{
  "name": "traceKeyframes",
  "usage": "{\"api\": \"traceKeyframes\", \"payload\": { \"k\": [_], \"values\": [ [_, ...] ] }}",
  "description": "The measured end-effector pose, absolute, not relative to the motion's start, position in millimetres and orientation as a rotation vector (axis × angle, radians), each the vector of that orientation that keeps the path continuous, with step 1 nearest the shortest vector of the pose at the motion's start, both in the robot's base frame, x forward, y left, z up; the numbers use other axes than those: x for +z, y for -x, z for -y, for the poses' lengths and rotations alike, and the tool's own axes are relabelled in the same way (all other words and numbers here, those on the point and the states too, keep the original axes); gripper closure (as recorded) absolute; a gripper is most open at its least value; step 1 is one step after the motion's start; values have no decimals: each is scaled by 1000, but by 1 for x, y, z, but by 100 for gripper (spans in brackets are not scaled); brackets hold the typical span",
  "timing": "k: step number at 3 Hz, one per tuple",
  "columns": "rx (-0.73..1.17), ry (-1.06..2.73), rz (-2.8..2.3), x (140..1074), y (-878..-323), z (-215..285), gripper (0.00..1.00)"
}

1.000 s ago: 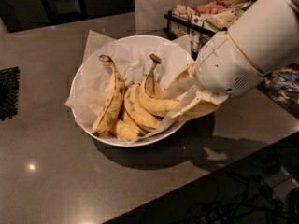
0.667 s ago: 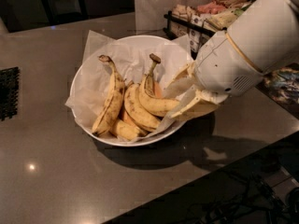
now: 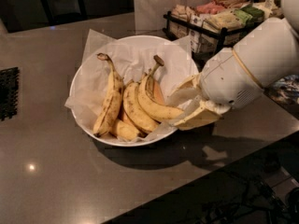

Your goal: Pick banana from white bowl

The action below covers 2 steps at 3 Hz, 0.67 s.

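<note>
The white bowl (image 3: 88, 76), lined with crinkled white paper, sits on the grey counter. The brown-speckled banana (image 3: 110, 101) lies at the bowl's left side, its long dark-tipped stem pointing up and away. A cleaner-yellow pair of bananas (image 3: 145, 104) sharing one stem lies to its right. My gripper (image 3: 181, 101) is at the bowl's right rim, far from the speckled banana. Its cream fingers (image 3: 196, 118) are spread apart over the paper edge, beside the near end of the yellow pair. The gripper holds nothing.
A black wire rack (image 3: 205, 29) of packaged snacks stands behind the arm at the back right. A dark grid mat (image 3: 8, 92) lies at the counter's left edge. The counter's front edge runs diagonally at the lower right, with cables on the floor below.
</note>
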State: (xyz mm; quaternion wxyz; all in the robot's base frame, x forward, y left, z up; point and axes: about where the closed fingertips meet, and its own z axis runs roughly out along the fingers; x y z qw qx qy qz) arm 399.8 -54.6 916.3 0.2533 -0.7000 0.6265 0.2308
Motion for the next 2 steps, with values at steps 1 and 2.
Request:
{"api": "traceKeyframes", "payload": {
  "k": [1,2],
  "values": [
    [627,1903,-1703,916,-400,55,81],
    [627,1903,-1703,916,-400,55,58]
  ]
}}
